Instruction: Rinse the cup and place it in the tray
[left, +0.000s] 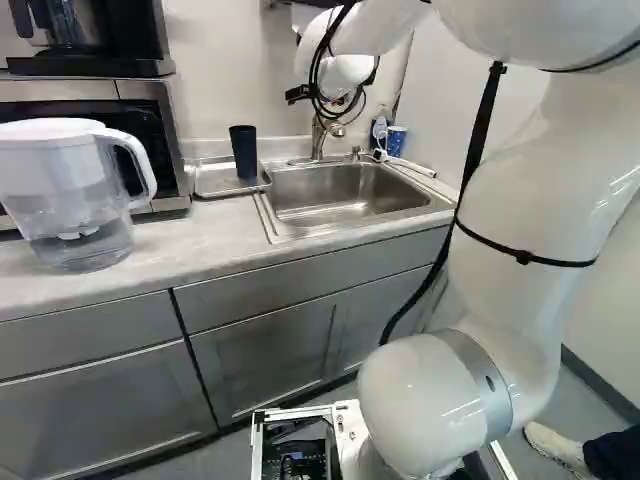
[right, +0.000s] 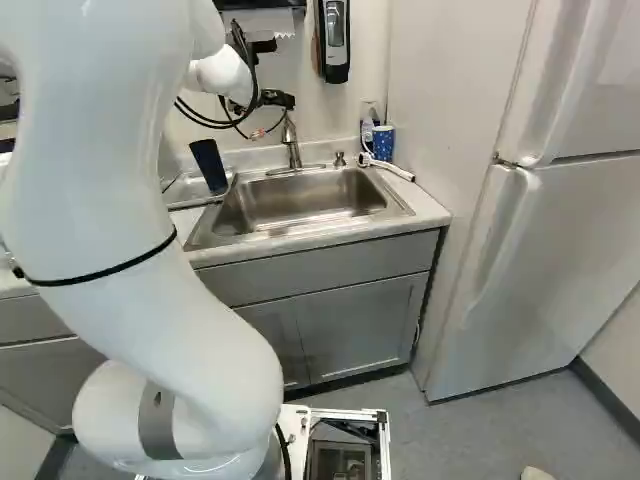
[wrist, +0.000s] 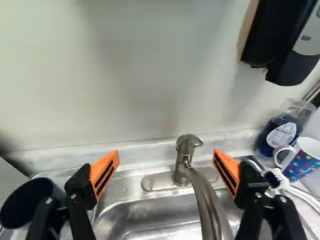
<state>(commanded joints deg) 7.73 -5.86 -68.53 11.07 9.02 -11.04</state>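
- One cup (left: 243, 152) stands upright in the tray (left: 210, 187), mouth up.
- Gripper (right: 264, 102) spreads wide, holding nothing.
- Sink (left: 340, 192) edge borders the tray; room separates cup and faucet (wrist: 186, 155).

White-lidded pitcher (left: 72, 190) near microwave (left: 148, 115), white refrigerator (right: 545, 240).

The cup (left: 244, 153) is a dark navy tumbler, plain-sided, widening from its base to a round rim. It is standing upright on the tray (left: 211, 181), its mouth facing up, towards the side nearer the sink (left: 335, 192). Its inside is showing dark, probably the same navy, though shadow is hiding whatever it may be holding. The tray, shallow and silvery metal with a raised rim, is lying flat on the surface (left: 185, 238) just beside the sink, supporting the cup.
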